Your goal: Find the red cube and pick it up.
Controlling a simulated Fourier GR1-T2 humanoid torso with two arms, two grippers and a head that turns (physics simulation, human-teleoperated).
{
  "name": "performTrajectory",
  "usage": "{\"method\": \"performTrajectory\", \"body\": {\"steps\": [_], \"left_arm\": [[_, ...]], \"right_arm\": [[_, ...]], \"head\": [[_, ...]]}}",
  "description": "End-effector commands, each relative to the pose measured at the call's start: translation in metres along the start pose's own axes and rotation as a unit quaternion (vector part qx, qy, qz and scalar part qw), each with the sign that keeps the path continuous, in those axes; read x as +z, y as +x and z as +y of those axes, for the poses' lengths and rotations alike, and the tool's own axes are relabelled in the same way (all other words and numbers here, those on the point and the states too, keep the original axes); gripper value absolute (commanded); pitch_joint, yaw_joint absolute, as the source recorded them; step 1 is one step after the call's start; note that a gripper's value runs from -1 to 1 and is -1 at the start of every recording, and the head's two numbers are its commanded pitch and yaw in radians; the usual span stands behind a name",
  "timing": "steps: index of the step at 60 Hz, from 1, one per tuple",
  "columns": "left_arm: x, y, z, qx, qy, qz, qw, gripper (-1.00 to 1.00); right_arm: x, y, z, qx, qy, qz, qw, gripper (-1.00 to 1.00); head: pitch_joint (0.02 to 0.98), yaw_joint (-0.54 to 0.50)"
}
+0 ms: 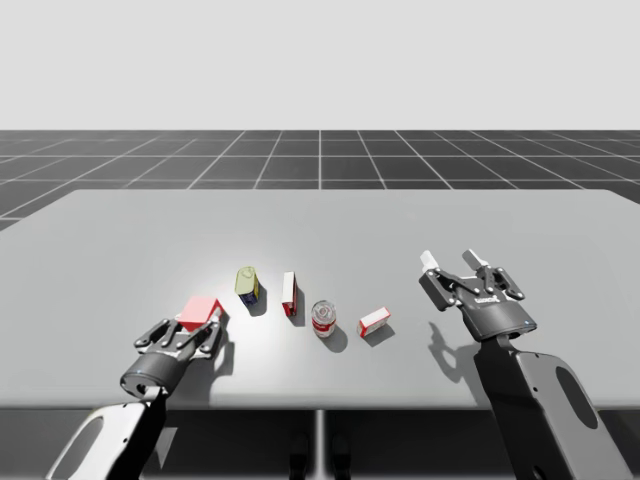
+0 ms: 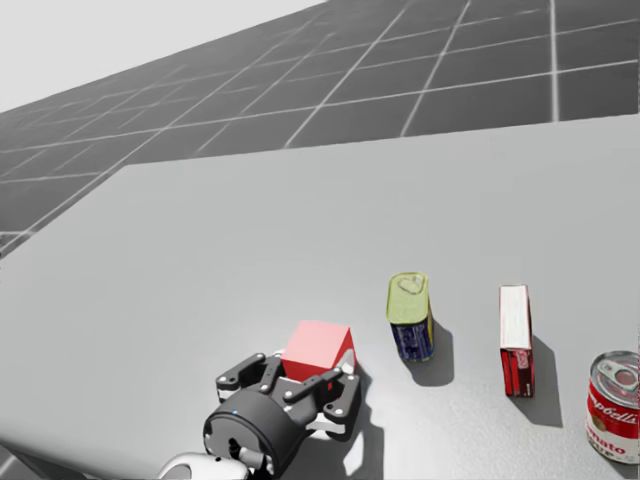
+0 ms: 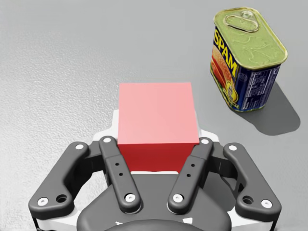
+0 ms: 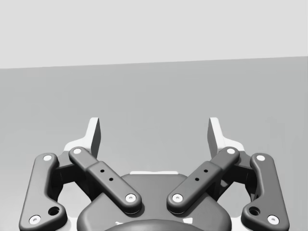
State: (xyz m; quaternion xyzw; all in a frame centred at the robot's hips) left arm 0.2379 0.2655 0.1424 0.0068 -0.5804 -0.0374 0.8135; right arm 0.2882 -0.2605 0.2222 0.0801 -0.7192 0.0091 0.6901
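Fingers of my left gripper (image 3: 158,144) clamp the solid red cube (image 3: 156,113) from both sides, low over the flat grey table (image 3: 57,57). Ahead and to one side, apart from it, stands a sealed yellow-lidded blue rectangular tin (image 3: 248,57). My right gripper (image 4: 155,134) hangs wide open, holding nothing.

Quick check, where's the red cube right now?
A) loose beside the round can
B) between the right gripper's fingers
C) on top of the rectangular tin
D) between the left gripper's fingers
D: the red cube sits between the fingers of the left gripper, which press it from both sides, while the right gripper is open over bare table.
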Motion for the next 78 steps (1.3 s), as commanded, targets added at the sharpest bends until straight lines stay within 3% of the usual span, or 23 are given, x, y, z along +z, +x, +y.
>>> {"method": "performTrajectory", "body": {"steps": [1,11,20,37,49,65,78], "left_arm": [[0.003,-0.016,-0.006,-0.014,-0.051,0.024,0.9983,1.0],[0.004,-0.015,-0.008,-0.021,-0.057,0.023,0.9979,1.0],[0.006,-0.007,-0.011,-0.027,-0.063,0.014,0.9975,1.0],[0.009,0.041,-0.008,-0.069,-0.052,-0.036,0.9956,1.0],[0.016,0.08,0.001,-0.073,-0.036,-0.078,0.9936,1.0],[0.017,0.129,0.007,-0.105,-0.008,-0.132,0.9856,1.0],[0.029,0.177,0.006,-0.101,0.005,-0.191,0.9764,1.0]], "right_arm": [[0.0,0.0,0.0,0.0,0.0,0.0,1.0,-1.0],[0.0,0.0,-0.001,-0.001,-0.001,0.0,1.0,-1.0],[0.0,0.0,-0.002,-0.001,-0.002,0.0,1.0,-1.0],[-0.001,0.001,-0.004,-0.001,-0.003,0.0,1.0,-1.0],[-0.001,0.001,-0.005,0.001,-0.001,0.001,1.0,-1.0],[-0.001,0.001,-0.005,-0.001,-0.003,0.003,1.0,-1.0],[-0.001,0.001,-0.006,0.001,-0.003,0.003,1.0,-1.0]], "head": [[0.574,0.47],[0.47,0.48],[0.447,0.48],[0.446,0.49],[0.444,0.49],[0.443,0.48],[0.439,0.48]]}}
